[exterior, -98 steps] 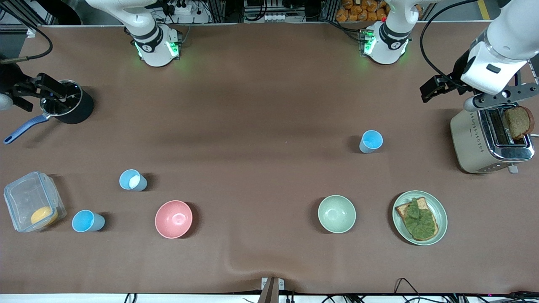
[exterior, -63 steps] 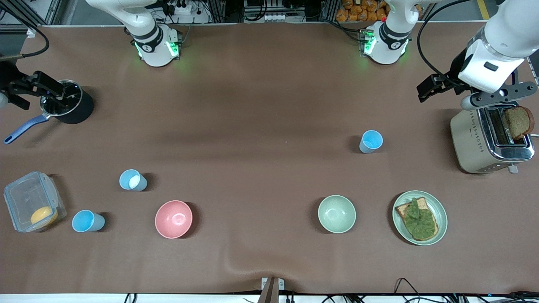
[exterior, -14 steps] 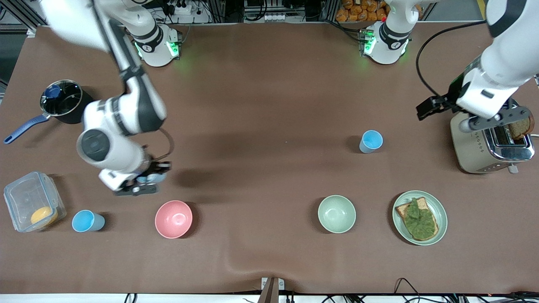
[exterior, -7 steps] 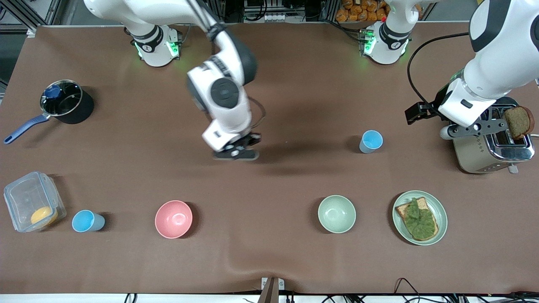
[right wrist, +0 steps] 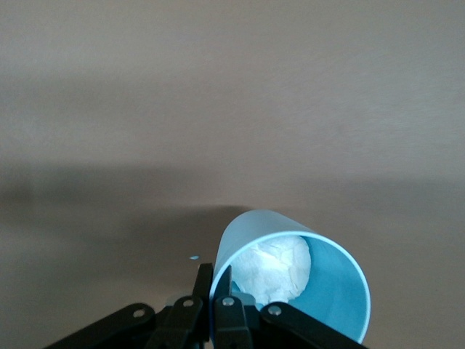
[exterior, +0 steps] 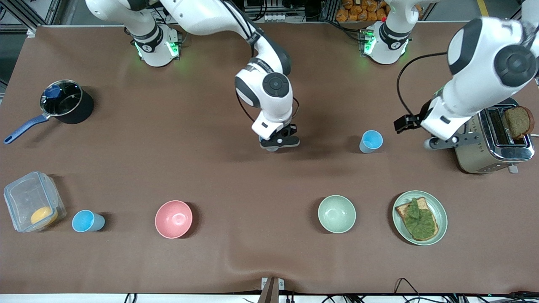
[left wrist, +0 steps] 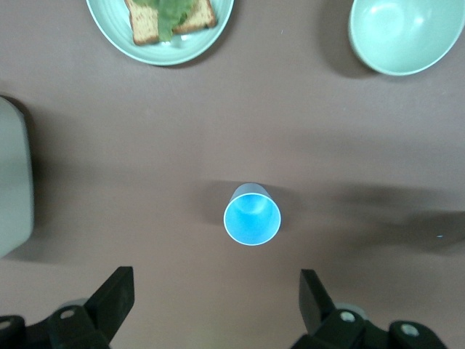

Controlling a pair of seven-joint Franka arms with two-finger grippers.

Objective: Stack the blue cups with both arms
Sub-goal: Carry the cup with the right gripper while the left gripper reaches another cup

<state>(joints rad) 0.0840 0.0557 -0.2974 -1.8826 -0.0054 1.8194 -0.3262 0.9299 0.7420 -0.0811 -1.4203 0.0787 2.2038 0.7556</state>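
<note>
My right gripper [exterior: 278,142] is shut on the rim of a light-blue cup with a whitish patch inside [right wrist: 320,291], and holds it tilted over the middle of the table; the arm hides most of that cup in the front view. A second blue cup [exterior: 371,141] stands upright toward the left arm's end of the table, and it shows in the left wrist view [left wrist: 252,215]. My left gripper [exterior: 406,122] is open and empty [left wrist: 214,299] in the air, over the table between that cup and the toaster. A third blue cup [exterior: 86,221] stands near the front edge beside the clear box.
A pink bowl [exterior: 173,219], a pale green bowl [exterior: 336,213] and a plate with toast and greens [exterior: 438,229] lie along the front. A toaster [exterior: 473,145] with bread stands by the left arm. A black pot [exterior: 78,110] and a clear box [exterior: 25,198] sit at the right arm's end.
My right arm left the pot, closed on the cup with the whitish patch and carried it to the table's middle. My left gripper moved from above the toaster toward the second cup.
</note>
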